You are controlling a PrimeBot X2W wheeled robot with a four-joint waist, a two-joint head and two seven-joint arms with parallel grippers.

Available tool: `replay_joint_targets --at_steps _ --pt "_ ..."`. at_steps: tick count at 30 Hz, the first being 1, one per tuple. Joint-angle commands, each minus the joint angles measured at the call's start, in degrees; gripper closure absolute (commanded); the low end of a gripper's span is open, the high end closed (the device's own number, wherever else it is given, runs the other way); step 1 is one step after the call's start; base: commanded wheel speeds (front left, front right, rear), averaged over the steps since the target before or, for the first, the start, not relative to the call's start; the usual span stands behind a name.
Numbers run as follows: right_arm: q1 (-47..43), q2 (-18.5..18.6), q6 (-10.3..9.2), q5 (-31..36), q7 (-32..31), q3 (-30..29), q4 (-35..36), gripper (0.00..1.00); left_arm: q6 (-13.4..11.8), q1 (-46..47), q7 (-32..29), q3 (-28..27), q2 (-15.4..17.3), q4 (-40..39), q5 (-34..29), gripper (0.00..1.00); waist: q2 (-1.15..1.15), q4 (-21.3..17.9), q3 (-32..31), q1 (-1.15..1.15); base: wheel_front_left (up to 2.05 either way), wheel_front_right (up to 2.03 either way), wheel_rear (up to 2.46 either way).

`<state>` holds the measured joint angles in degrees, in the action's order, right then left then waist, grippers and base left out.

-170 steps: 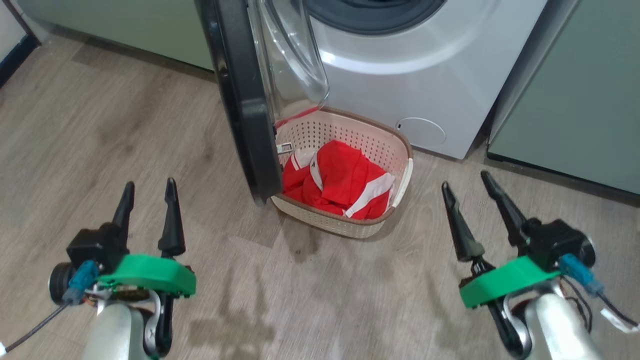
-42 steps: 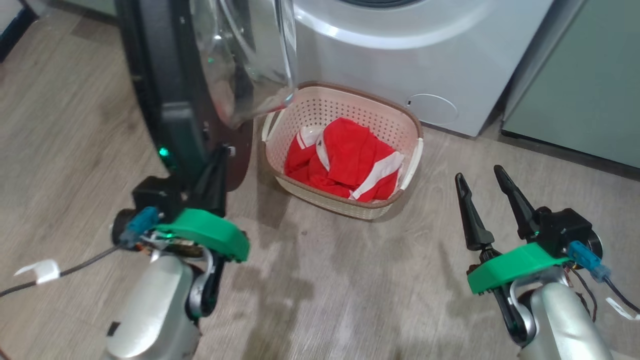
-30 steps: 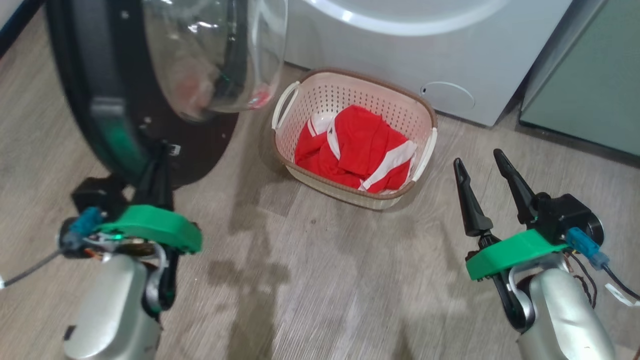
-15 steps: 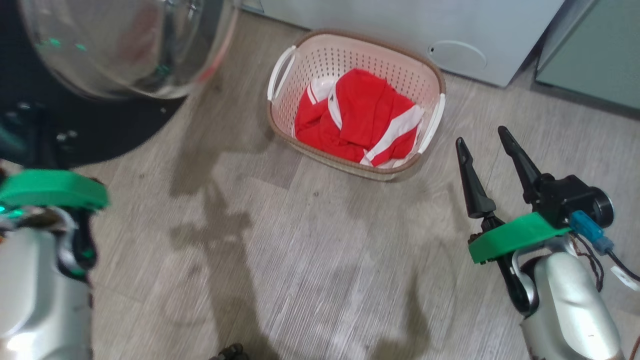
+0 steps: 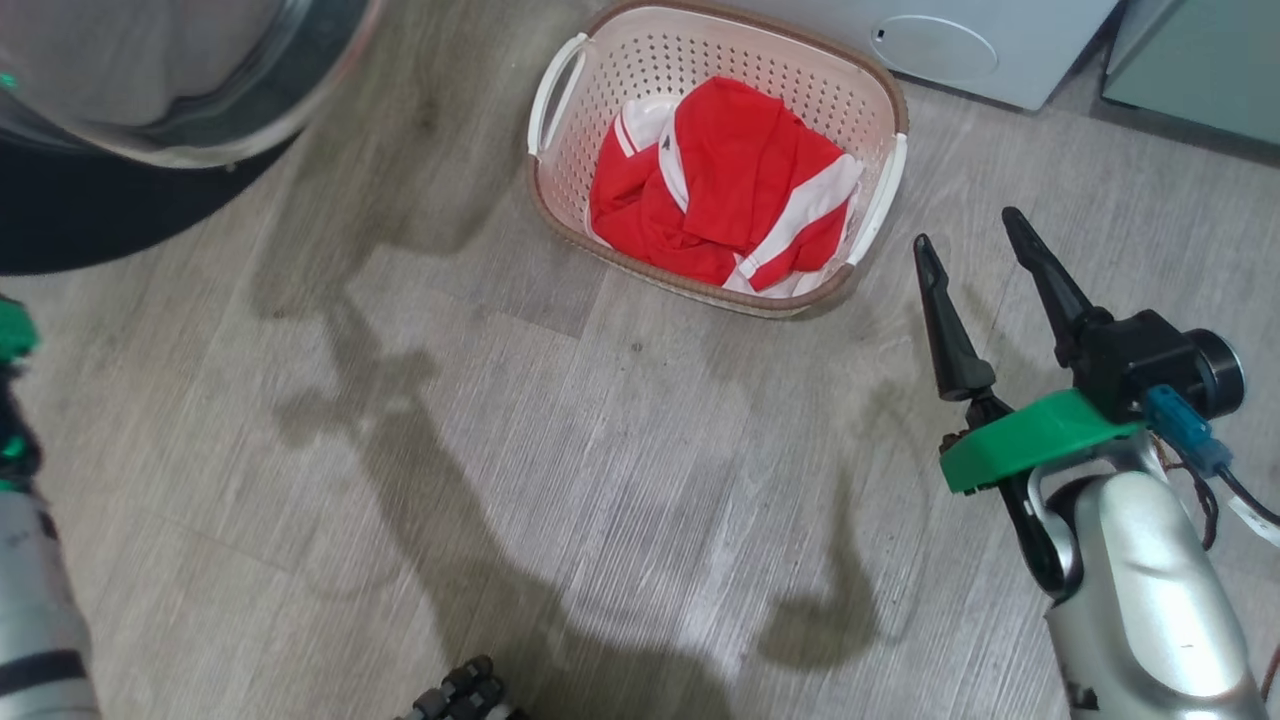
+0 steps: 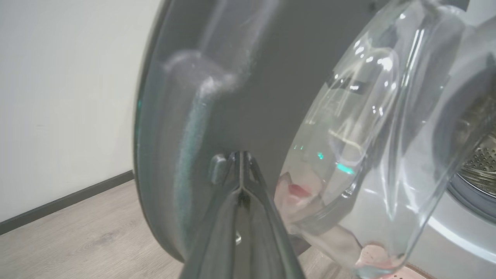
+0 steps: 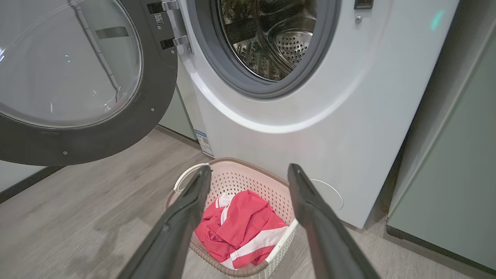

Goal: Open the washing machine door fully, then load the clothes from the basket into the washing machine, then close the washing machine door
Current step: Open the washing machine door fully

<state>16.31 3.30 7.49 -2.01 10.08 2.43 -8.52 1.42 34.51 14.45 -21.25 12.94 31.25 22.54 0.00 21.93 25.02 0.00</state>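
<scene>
Clothes (image 5: 720,180), 12 o'clock in basket (image 5: 880,200): look soft, light; pinch raised fold. Right hand (image 5: 965,227) open; left hand (image 6: 240,157) closed, seemingly empty.

Looks like a home laundry corner. White front-load washer (image 7: 310,128) sits beside pale green cabinets (image 7: 457,174), with its steel drum (image 7: 271,35) visible and the door (image 7: 97,143) wide open. The floor (image 5: 500,450) is grey wood-look plank. The wall (image 6: 58,97) is plain white with dark skirting (image 6: 66,201). A small cream basket (image 7: 252,182) sits on the floor just in front of the washer, with a red-and-white garment (image 7: 240,228) in it. Domestic fittings throughout.
</scene>
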Motion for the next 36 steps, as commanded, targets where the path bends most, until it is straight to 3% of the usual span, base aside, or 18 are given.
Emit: replay_joint_targets --at_steps 1,7,13,21,27,28,31,32,36 --pt "1.32 -0.42 0.0 0.3 -0.19 1.71 2.19 0.0 0.22 1.37 0.54 -2.76 3.85 -1.25 -0.7 1.0 0.0 -0.15 0.11 0.0 0.0 0.0 0.0" --pt "2.03 -0.42 0.0 0.42 -0.39 2.42 2.16 0.0 2.59 3.97 0.54 -9.41 4.21 1.9 -3.34 1.0 0.0 -0.91 0.37 0.0 0.0 0.0 0.0" --pt "1.87 -0.42 0.0 -0.33 0.16 2.77 1.23 0.0 4.17 3.34 0.54 -11.48 3.57 2.65 -7.56 1.0 0.0 -1.58 -1.24 0.0 0.0 0.0 0.0" --pt "0.26 -0.42 0.0 -2.92 2.05 2.57 -1.07 0.0 5.51 -6.44 0.54 -12.29 -2.51 -7.93 -11.58 1.0 0.0 -2.94 -6.25 0.0 0.0 0.0 0.0" --pt "-1.01 -0.42 0.0 -4.14 3.13 1.69 -2.42 0.0 5.96 -15.44 0.54 -7.22 -7.7 -18.68 -11.89 1.0 0.0 -4.07 -9.51 0.0 0.0 0.0 0.0" --pt "-1.26 -0.42 0.0 -4.34 3.29 1.42 -2.6 0.0 5.99 -16.88 0.54 -5.93 -8.21 -20.01 -11.62 0.87 0.0 -4.28 -9.99 0.0 0.0 0.0 0.0" --pt "-1.95 -0.42 0.0 -4.89 3.7 0.58 -3.17 0.0 6.03 -20.42 0.54 -0.48 -9.07 -22.75 -10.17 0.1 0.0 -5.08 -11.4 0.0 0.0 0.0 0.0" --pt "-2.14 -0.42 0.0 -5.05 3.83 0.43 -3.33 0.0 6.04 -21.51 0.48 1.44 -9.2 -23.41 -9.82 0.0 0.0 -5.5 -11.82 0.0 0.0 0.0 0.0" --pt "-2.81 -0.42 0.0 -5.86 4.27 0.09 -3.88 0.0 6.05 -24.91 0.02 7.1 -9.49 -26.1 -9.1 0.0 0.0 -7.72 -13.31 0.0 0.0 0.0 0.0"
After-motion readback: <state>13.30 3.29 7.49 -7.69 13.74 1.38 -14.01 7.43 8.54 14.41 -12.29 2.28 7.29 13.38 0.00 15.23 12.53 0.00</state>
